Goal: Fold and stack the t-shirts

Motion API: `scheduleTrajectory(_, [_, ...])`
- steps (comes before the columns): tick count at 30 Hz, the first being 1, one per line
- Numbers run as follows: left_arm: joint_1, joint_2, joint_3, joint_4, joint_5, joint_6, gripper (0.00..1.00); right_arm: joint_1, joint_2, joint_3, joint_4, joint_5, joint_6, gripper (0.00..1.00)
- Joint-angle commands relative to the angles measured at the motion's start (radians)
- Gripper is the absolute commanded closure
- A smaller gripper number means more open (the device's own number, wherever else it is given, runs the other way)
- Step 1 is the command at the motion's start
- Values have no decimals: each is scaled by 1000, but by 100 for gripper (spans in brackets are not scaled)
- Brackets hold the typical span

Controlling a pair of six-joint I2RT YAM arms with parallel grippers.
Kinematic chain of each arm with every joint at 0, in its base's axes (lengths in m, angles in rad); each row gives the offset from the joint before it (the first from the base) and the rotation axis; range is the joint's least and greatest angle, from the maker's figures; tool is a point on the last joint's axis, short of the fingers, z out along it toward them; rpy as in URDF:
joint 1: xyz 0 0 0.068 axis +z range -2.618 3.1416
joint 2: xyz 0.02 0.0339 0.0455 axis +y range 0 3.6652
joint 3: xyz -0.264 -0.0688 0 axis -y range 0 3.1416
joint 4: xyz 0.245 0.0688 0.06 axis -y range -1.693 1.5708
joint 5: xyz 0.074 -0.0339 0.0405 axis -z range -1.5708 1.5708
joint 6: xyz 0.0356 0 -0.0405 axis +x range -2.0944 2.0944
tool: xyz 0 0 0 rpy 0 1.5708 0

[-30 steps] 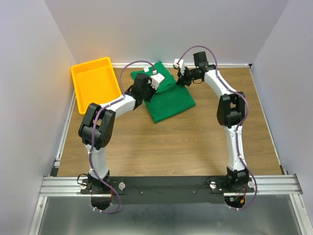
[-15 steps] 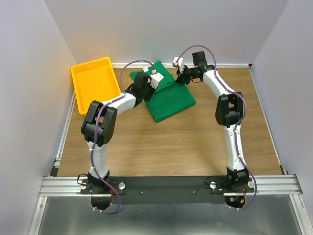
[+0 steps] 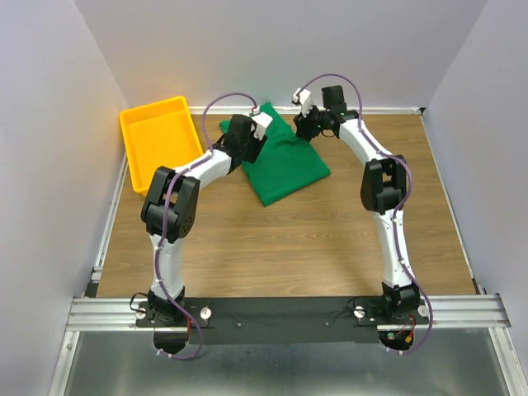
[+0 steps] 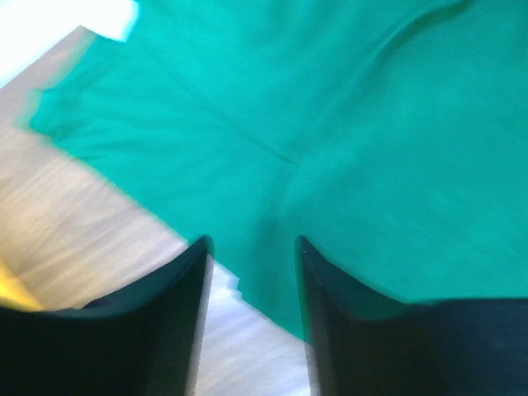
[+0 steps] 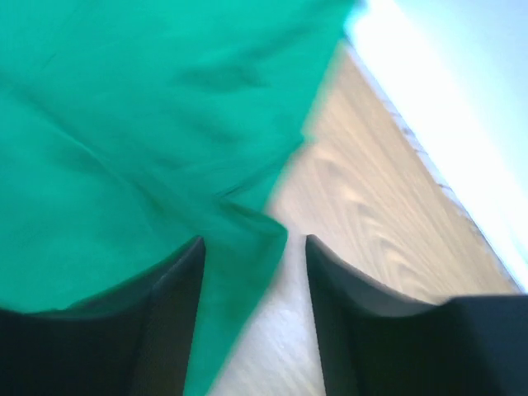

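Observation:
The dark green t-shirt (image 3: 285,165) lies folded on the wooden table, toward the back middle. My left gripper (image 3: 247,148) hovers over its left edge, open; in the left wrist view the gripper (image 4: 252,243) has cloth (image 4: 346,124) and bare table between its fingers, gripping nothing. My right gripper (image 3: 307,132) is over the shirt's far right edge, open too. In the right wrist view a loose corner of the shirt (image 5: 124,124) lies below the gap of the gripper (image 5: 255,241), touching neither finger.
A yellow tray (image 3: 157,140) sits at the back left of the table, beside the shirt. White walls close in the back and both sides. Bare wood stretches from the shirt to the arms' bases.
Both grippers have gone from shut to open and let go of the shirt's edges. Both wrists have shifted slightly toward the back wall. The shirt stays flat.

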Motion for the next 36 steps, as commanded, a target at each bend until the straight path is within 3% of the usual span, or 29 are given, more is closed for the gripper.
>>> scheduleTrajectory(1, [10, -96, 30, 93, -264, -82, 28, 6, 6, 51, 159, 249, 265, 32])
scheduleTrajectory(3, [10, -154, 1, 147, -275, -70, 23, 3, -15, 31, 163, 237, 261, 27])
scheduleTrajectory(5, [13, -238, -39, 184, -194, -18, 23, -8, -70, -7, 161, 159, 232, 26])
scheduleTrajectory(7, [14, -318, -94, 187, -85, 39, 25, -31, -139, -142, 155, -90, 162, 26])
scheduleTrajectory(9, [-3, -390, -164, 152, 85, 134, 28, -83, -246, -257, 141, -282, -25, 25])
scheduleTrajectory(10, [-16, -410, -187, 123, 121, 163, 29, -103, -275, -341, 73, -462, -105, 24])
scheduleTrajectory(11, [-56, -427, -206, 53, 168, 224, 29, -141, -305, -353, -16, -531, -354, 23])
scheduleTrajectory(12, [-82, -455, -238, 5, 191, 246, 29, -154, -305, -351, -248, -559, -506, 23])
scheduleTrajectory(13, [-110, -467, -256, -62, 199, 263, 29, -157, -298, -310, -370, -507, -793, 22])
scheduleTrajectory(14, [-150, -479, -278, -89, 199, 274, 29, -157, -283, -286, -490, -463, -931, 22])
scheduleTrajectory(16, [-255, -501, -344, -118, 176, 289, 29, -157, -212, -223, -778, -342, -1134, 21])
scheduleTrajectory(17, [-282, -504, -367, -120, 167, 285, 29, -157, -197, -183, -820, -314, -1174, 21])
scheduleTrajectory(19, [-337, -495, -417, -108, 146, 254, 30, -157, -196, -199, -841, -268, -1178, 21])
scheduleTrajectory(23, [-362, -438, -447, -74, 101, 211, 30, -157, -241, -325, -729, -255, -1130, 21])
scheduleTrajectory(36, [-374, -162, -293, -100, -121, 193, 38, -157, -298, -409, -673, -323, -1072, 20])
